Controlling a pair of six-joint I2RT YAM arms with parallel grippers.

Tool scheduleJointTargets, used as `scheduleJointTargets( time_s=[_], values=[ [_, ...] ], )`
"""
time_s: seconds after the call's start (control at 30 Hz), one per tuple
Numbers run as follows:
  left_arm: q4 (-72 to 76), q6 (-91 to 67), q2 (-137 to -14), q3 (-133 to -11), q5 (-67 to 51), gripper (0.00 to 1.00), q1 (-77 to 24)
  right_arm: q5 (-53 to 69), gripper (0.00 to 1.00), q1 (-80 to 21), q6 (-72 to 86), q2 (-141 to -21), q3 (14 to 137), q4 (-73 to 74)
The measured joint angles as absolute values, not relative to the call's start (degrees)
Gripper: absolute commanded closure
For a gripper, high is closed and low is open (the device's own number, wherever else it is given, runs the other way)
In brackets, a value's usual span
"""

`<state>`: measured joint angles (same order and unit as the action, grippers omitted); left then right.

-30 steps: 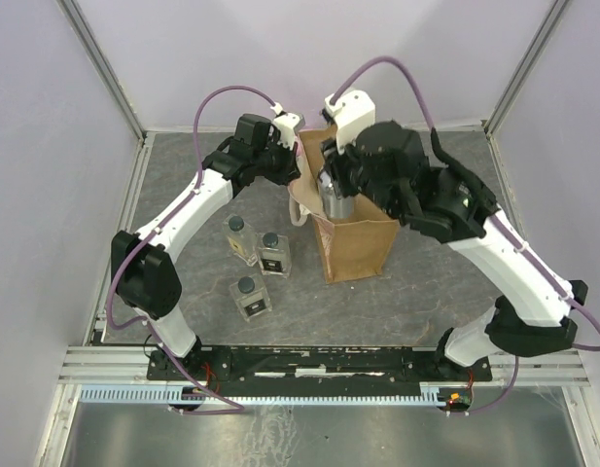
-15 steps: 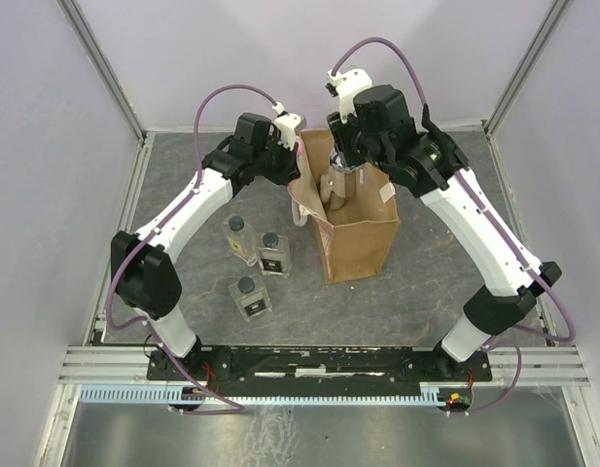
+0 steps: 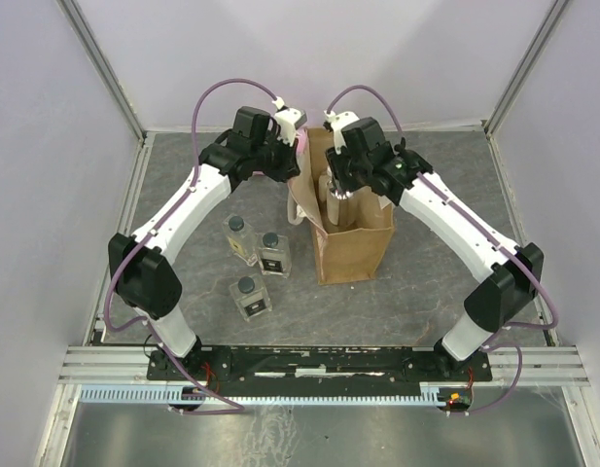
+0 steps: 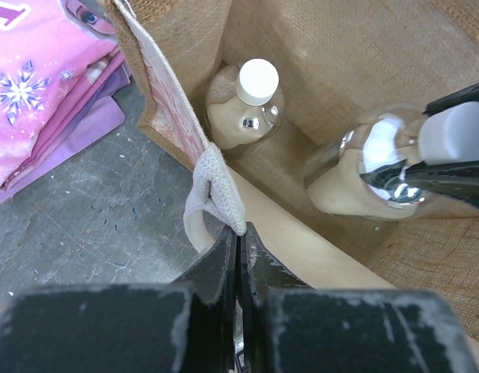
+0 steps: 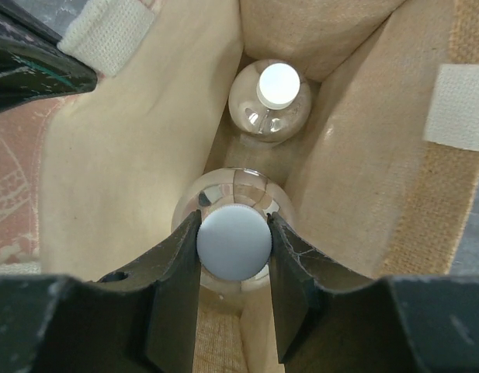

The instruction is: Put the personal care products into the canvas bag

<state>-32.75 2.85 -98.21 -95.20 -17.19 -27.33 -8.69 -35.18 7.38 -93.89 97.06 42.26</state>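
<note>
Stock as I read it from my station, left to right.

1. Three square bottles, dark caps [image 3: 239,236] [image 3: 273,253] [image 3: 250,298]. They stand upright on the counter [image 3: 406,292], close together, left of the bag and outside it. I judge them rigid, clear-walled and likely slick. I would take each across its flat sides just under the cap.
2. Pink packet [image 4: 37,85]. It lies flat beside the bag's far left corner and is not part of the load.
3. Left hand [image 4: 237,233]. It is pinched fully closed on the pale handle [image 4: 212,194] at the bag's left rim.
4. Canvas bag [image 3: 353,243]. It is upright with its mouth open. I judge it soft-walled and liable to fold in, so the rim needs holding.
5. Round bottle, white cap [image 5: 270,101]. It stands upright on the bag's floor in the far corner.
6. Round bottle, grey cap [image 5: 233,241]. It hangs inside the bag's mouth, near the white-capped one but apart from it. I judge the curved body smooth and prone to roll, so the cap is the surer hold.
7. Right hand [image 5: 233,247]. It is clamped narrow on that grey cap, one finger on each side.
</note>
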Motion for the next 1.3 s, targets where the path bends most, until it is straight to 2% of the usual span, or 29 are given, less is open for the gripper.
scheduleJointTargets(
  time_s=[0.57, 1.3],
  values=[
    [-31.44, 2.85, -98.21, -94.37, -19.81, 0.97, -27.00, -8.23, 1.00, -35.40, 6.55, -93.36, 77.84, 27.49],
    [-31.05, 2.85, -98.21, -94.11, -19.66, 0.97, -27.00, -8.23, 1.00, -32.56, 5.10, -96.14, 79.26, 19.14]
  ],
)
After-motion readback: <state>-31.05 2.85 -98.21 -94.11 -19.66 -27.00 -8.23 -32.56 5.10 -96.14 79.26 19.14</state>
